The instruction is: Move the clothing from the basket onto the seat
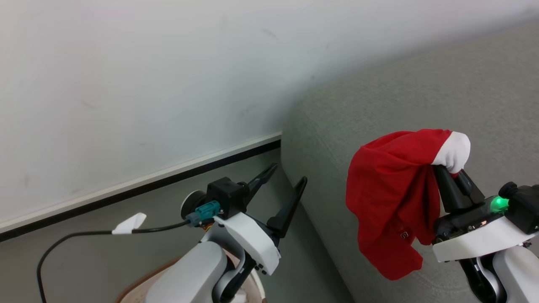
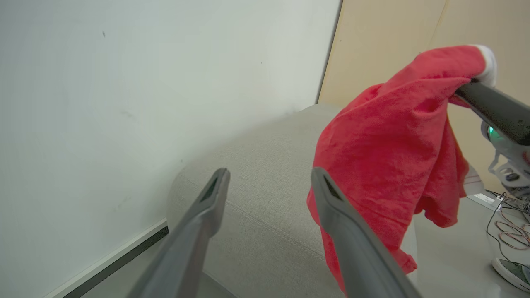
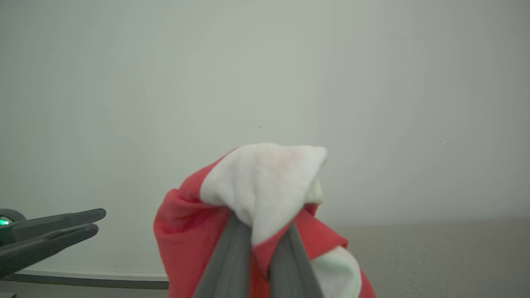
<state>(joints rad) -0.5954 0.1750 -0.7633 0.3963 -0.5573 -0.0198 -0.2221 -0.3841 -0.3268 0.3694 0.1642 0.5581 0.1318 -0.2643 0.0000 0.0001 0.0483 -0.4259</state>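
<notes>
A red garment with white trim, part of the clothing point(image 1: 387, 198), hangs from my right gripper point(image 1: 452, 172), which is shut on its white end. It dangles in the air over the front of the light-grey seat point(image 1: 421, 92). In the right wrist view the fingers point(image 3: 232, 256) pinch the bunched red and white cloth point(image 3: 265, 182). My left gripper point(image 1: 289, 173) is open and holds nothing, to the left of the seat's rounded corner. The left wrist view has the garment point(image 2: 385, 145) hanging just right of its open fingers point(image 2: 219, 178). A sliver of the basket's brown rim point(image 1: 141, 280) shows under my left arm.
A white wall with a dark baseboard point(image 1: 168, 176) runs behind and left of the seat. A black cable point(image 1: 84, 233) trails from my left wrist. On the floor to the right of the seat lie loose wires point(image 2: 509, 227) and a shoe point(image 2: 513, 273).
</notes>
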